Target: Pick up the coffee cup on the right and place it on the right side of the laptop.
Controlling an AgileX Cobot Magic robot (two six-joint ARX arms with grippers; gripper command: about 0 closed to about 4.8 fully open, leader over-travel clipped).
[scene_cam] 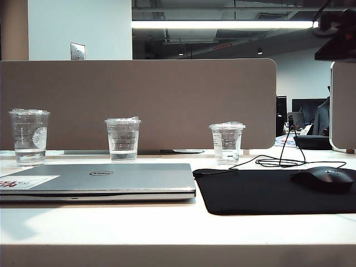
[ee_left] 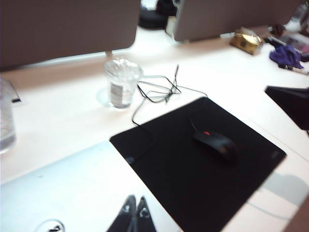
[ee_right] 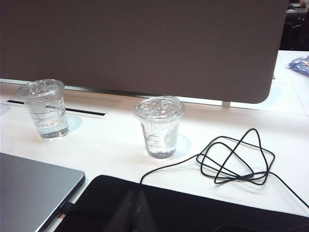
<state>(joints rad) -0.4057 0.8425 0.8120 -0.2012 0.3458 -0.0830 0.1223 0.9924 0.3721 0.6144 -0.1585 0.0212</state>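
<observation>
Desk [scene_cam: 167, 228] | coffee cup [ee_right: 159, 128] beyond closed right pincer [ee_right: 136, 212] | left pincer [ee_left: 135, 216] closed

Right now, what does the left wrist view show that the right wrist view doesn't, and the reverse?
Left wrist only: the mouse on the mat, a purple cloth and a gold object on the far desk, plus the shut left gripper over the laptop.

Right wrist only: a middle cup standing whole beside the coffee cup, and the shut right gripper over the mat's edge.

Both: the coffee cup, coiled cable, laptop, mat and grey partition.
</observation>
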